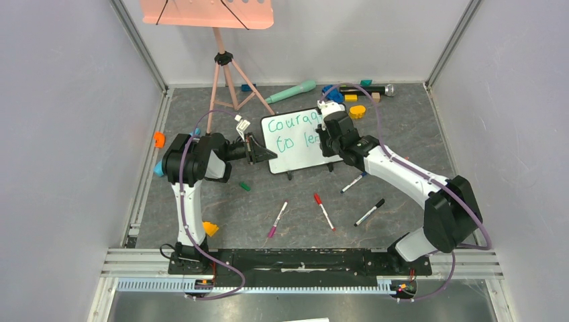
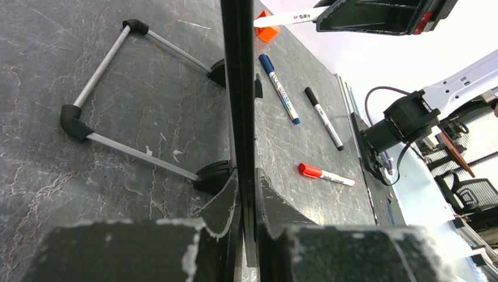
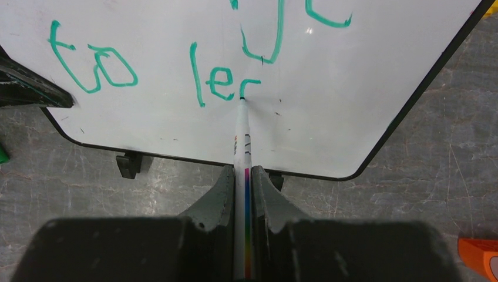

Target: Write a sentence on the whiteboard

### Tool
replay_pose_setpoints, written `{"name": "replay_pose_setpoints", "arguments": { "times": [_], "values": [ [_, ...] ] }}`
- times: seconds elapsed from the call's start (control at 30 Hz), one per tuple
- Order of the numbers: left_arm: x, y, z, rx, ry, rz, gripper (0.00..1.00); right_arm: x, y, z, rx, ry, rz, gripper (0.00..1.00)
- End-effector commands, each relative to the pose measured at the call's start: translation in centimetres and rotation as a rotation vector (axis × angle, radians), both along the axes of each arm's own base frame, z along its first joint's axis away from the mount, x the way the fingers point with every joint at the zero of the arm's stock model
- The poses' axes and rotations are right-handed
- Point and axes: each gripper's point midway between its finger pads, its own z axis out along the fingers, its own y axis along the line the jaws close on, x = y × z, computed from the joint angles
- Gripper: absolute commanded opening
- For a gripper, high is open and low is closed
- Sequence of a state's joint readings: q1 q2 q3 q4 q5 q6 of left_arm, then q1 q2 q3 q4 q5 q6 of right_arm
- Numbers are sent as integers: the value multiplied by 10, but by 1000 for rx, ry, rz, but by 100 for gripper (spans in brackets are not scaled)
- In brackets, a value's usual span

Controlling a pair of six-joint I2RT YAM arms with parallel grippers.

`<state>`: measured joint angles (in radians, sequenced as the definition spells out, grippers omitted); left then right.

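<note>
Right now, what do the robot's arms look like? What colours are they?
Both the left arm and the right arm have smooth white shells with chunky black joints. A thin purple cable loops along each one. The left gripper and right gripper are black, with wedge-shaped fingers scuffed pale along their edges.
</note>
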<state>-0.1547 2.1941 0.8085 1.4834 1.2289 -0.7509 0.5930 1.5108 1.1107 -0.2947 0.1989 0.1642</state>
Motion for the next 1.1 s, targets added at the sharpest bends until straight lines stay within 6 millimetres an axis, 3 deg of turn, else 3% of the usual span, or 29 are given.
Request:
{"name": "replay_pose_setpoints", "arguments": {
  "times": [0.0,0.27,0.67,1.07],
  "values": [
    [2,-4,13,0,-175,-25,2,0,-6,-2,-8,-10,-15,0],
    [3,-4,13,0,-174,-24,2,10,-15,8,-42,-40,-67,0],
    [2,-4,12,0,-175,-24,2,27,-11,25,-35,-72,-78,0],
    [2,-4,13,0,-175,-25,2,30,-7,34,-11,-85,-72,0]
  ]
}}
